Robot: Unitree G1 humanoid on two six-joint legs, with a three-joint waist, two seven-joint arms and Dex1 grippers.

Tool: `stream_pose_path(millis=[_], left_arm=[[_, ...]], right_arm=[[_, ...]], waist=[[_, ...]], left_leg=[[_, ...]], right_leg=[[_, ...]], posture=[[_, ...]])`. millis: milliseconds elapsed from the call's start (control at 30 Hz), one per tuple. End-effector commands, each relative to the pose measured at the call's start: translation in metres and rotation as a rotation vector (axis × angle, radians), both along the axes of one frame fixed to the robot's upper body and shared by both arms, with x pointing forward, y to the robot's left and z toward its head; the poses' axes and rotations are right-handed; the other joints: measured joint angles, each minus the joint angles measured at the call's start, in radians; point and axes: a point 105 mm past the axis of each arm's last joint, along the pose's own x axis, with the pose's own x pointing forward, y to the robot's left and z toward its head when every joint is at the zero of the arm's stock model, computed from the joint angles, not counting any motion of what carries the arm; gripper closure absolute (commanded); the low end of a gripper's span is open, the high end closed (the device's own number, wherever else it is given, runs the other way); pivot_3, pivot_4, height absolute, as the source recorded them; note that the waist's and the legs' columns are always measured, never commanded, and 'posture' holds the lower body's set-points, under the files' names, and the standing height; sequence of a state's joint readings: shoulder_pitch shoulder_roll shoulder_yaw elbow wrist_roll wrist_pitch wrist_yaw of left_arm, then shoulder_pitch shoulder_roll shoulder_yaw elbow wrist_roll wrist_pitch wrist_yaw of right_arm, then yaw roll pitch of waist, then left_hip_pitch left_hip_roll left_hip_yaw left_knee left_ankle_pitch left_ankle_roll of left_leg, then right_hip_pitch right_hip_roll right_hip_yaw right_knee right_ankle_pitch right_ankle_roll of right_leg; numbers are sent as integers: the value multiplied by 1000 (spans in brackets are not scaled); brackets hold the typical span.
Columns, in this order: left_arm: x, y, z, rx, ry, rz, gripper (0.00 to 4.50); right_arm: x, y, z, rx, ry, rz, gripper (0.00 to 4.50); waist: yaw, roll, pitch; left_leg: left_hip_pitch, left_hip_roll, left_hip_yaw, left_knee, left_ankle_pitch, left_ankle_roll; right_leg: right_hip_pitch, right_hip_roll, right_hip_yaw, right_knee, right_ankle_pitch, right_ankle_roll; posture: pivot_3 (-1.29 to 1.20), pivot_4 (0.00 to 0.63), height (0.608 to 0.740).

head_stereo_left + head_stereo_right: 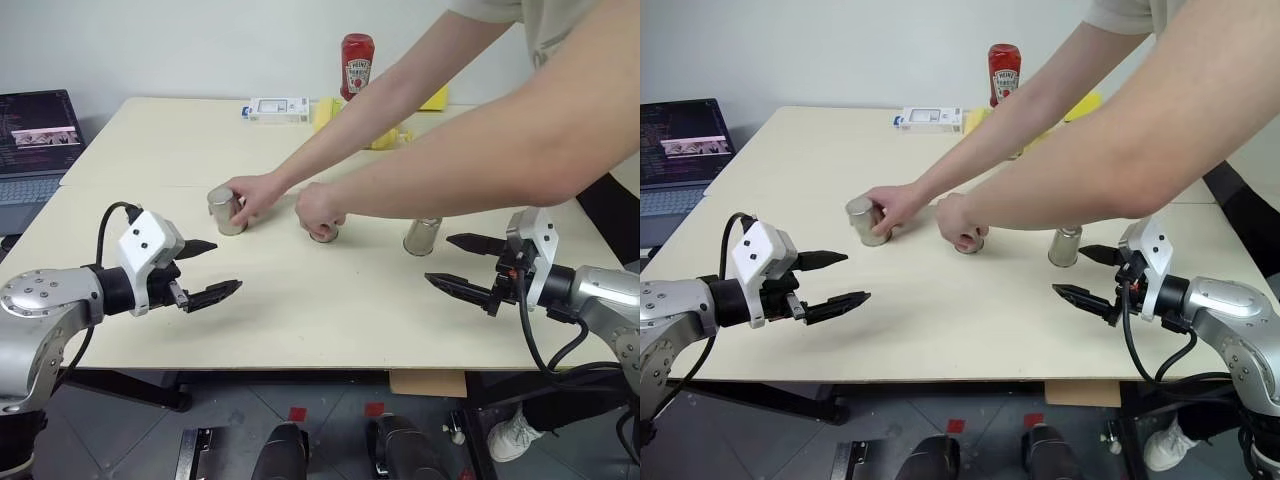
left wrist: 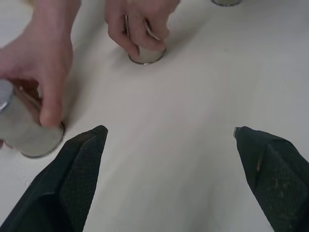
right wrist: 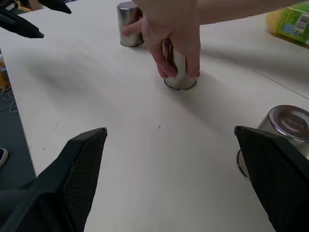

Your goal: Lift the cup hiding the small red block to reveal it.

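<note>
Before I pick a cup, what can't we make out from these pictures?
- The small red block: under which cup cannot be told; the metal walls hide it.
- Left cup and middle cup: partly covered by the person's hands, head views.
- Right cup: partly behind the right gripper's finger, right wrist view.
- Ketchup bottle: base partly behind the person's arm.

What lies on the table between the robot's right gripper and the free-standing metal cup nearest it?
Only bare tabletop separates the right gripper from that cup, seen in the left eye view.

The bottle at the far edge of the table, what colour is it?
Red, with a white label: the bottle shows best in the left eye view.
</note>
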State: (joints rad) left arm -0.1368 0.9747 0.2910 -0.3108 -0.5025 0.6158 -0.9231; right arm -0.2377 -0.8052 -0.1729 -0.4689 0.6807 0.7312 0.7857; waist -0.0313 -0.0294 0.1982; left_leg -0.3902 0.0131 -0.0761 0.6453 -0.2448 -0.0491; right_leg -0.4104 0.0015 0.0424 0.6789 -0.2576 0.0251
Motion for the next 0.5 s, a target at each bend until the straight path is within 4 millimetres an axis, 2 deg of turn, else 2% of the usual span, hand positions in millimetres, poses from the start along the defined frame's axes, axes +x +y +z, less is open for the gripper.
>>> stream_pose_path(millis=[33,167,300,367,500], left_arm=[[13,9,10,-7,-53,88,35],[40,40,12,-24,-87,294,35],[60,57,12,-54,-107,431,35],[68,60,10,-66,-112,464,35],[85,51,5,-83,-101,445,35]], right_arm=[[-5,14,12,16,-51,60,0],[-12,36,14,35,-44,153,0],[-13,55,20,47,-54,225,0],[-13,61,23,50,-59,247,0],[-14,76,32,51,-76,308,0]], waist=[[0,0,0],[0,0,0],[-1,0,0],[-1,0,0],[1,0,0]], left_leg=[[0,0,0,0,0,0],[0,0,0,0,0,0],[1,0,-1,0,0,0],[0,0,-1,0,0,0],[-1,0,-1,0,0,0]], right_leg=[[0,0,0,0,0,0],[0,1,0,0,0,0],[1,1,0,1,0,0],[0,2,0,1,0,0],[-1,1,-1,0,0,0]], posture=[[0,150,740],[0,150,740],[0,150,740],[0,150,740],[0,150,740]])
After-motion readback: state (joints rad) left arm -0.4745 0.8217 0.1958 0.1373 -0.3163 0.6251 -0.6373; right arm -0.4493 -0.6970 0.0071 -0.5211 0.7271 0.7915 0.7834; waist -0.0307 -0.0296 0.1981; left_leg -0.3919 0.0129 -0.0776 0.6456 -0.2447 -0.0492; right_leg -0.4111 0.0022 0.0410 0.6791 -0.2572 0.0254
